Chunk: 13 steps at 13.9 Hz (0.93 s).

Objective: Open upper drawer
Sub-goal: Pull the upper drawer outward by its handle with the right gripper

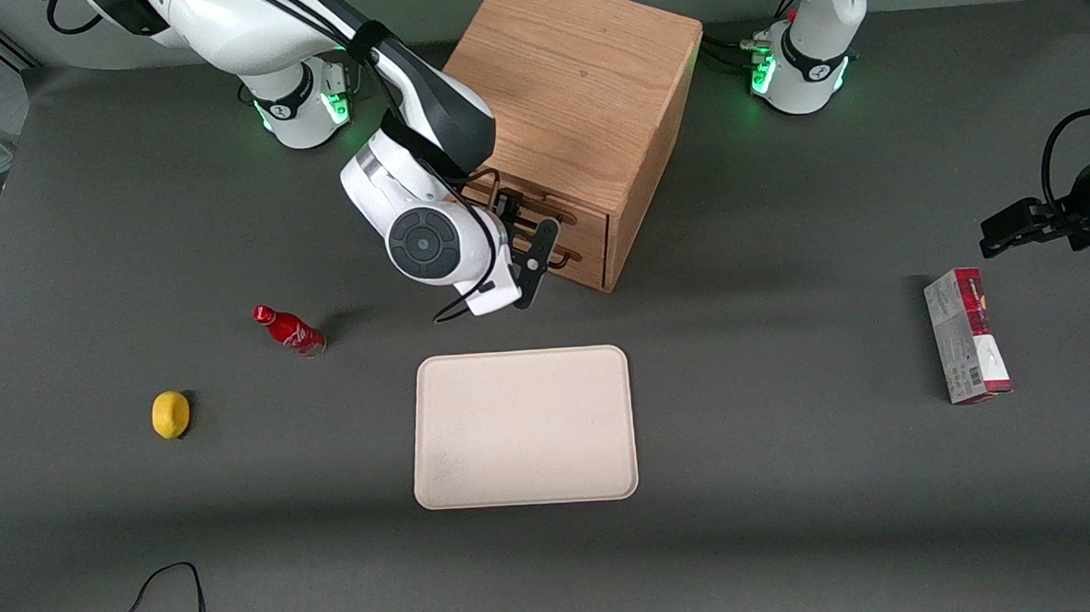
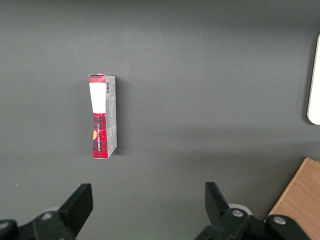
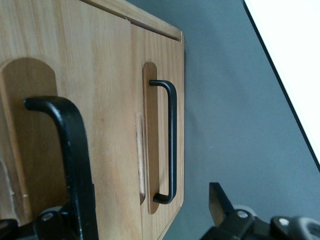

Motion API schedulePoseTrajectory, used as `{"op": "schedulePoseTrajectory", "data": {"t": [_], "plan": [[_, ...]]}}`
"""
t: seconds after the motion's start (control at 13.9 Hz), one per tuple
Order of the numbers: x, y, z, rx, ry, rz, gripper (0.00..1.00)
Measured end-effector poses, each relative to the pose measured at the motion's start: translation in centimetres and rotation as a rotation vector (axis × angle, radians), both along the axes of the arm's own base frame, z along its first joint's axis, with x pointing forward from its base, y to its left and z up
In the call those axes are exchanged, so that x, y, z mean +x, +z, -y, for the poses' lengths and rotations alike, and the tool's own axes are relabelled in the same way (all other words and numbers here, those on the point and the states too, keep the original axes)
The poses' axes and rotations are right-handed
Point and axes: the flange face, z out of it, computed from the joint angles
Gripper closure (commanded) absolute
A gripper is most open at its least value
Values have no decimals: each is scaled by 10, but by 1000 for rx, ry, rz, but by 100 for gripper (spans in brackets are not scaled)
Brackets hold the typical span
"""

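Note:
The oak cabinet stands at the table's back, its two drawers facing the front camera at a slant. The upper drawer shows close up with its black bar handle. Below it is the lower drawer with a matching handle. My right gripper hangs right in front of the drawer fronts and is open. In the right wrist view the gripper straddles the handles: the upper handle stands just inside one finger, and the other fingertip shows over the grey table. Nothing is clamped.
A cream tray lies on the table nearer the front camera than the cabinet. A red cola bottle and a lemon sit toward the working arm's end. A red-and-white box lies toward the parked arm's end.

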Motion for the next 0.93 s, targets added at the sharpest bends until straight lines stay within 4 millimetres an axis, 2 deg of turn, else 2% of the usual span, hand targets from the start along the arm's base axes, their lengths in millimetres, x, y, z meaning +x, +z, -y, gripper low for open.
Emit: {"op": "schedulePoseTrajectory", "data": {"t": [0.43, 0.93], "plan": [[3, 1, 3, 4, 1, 5, 0], [23, 3, 25, 16, -20, 18, 0]]}}
